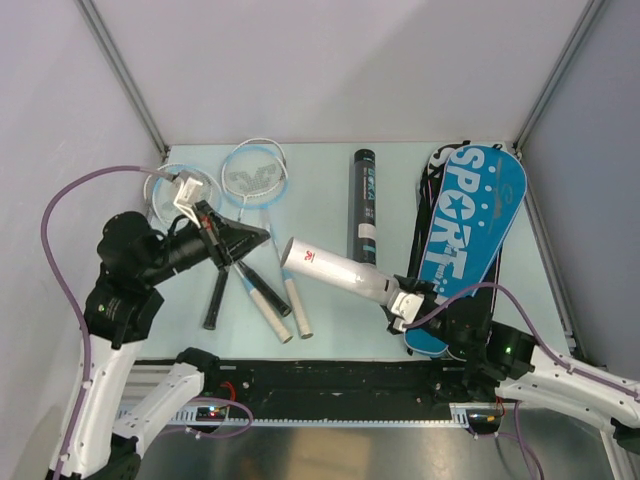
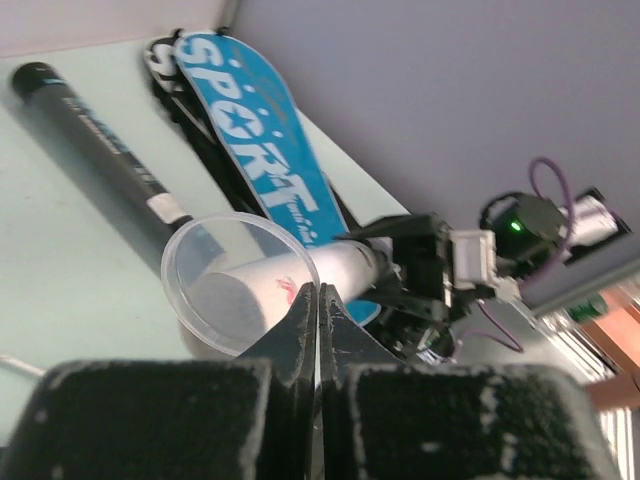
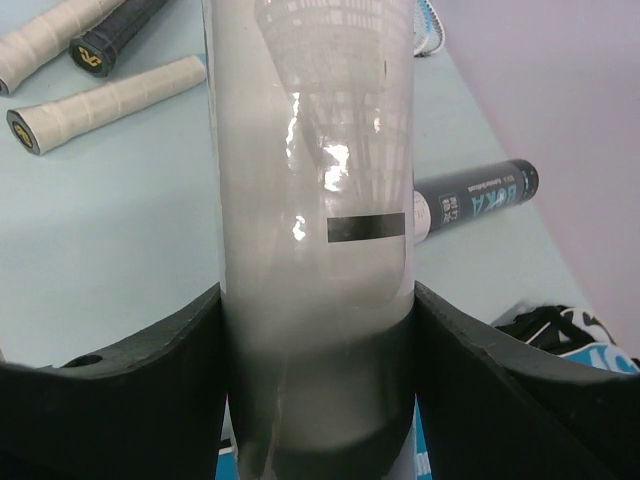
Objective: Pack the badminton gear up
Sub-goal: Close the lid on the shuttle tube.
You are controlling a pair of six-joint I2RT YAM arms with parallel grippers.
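Observation:
My right gripper (image 1: 400,297) is shut on the closed end of a translucent white tube (image 1: 335,268), holding it tilted above the table with its open mouth toward the left. In the right wrist view the tube (image 3: 315,180) fills the gap between both fingers, and a shuttlecock (image 3: 330,60) shows faintly through its wall. My left gripper (image 1: 255,236) is shut, its tip just short of the tube's mouth (image 2: 240,285), with nothing visible between its fingers (image 2: 300,320). Rackets (image 1: 255,172) lie at the left. A long black tube (image 1: 364,205) lies mid-table.
A blue racket bag (image 1: 470,220) lettered SPORT lies along the right side, its near end beneath my right gripper. Racket handles (image 1: 270,312) point toward the near edge under the left arm. Grey walls close in the table on three sides.

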